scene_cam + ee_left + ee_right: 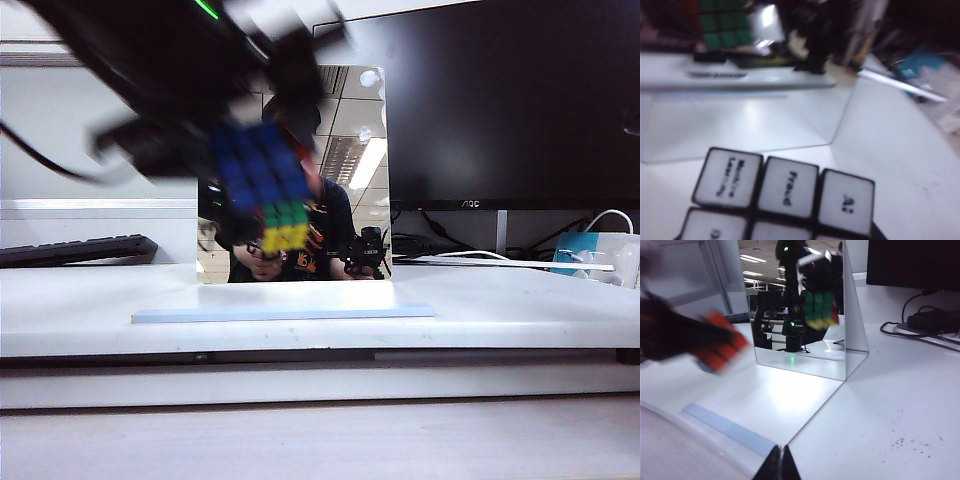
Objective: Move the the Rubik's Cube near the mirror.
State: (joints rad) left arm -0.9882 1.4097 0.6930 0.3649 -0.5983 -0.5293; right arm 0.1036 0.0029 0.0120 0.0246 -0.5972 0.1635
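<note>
Holding Rubik's Cube (262,185) aloft before mirror (340,150), left claw (235,130) tilted; right claw (780,465) pinched closed

The upright mirror (350,180) blocks the middle of the desk (520,310); its pale base (280,313) lies flat toward the front. In front of the glass the left tool (255,215), carrying the Rubik's Cube (265,185), fills the air. Bare desk lies open to either side of the base. Behind stand a monitor (500,100), cables (440,245) and a keyboard (75,250). The right tool (779,465), tips together, is held up above the desk's height.
</note>
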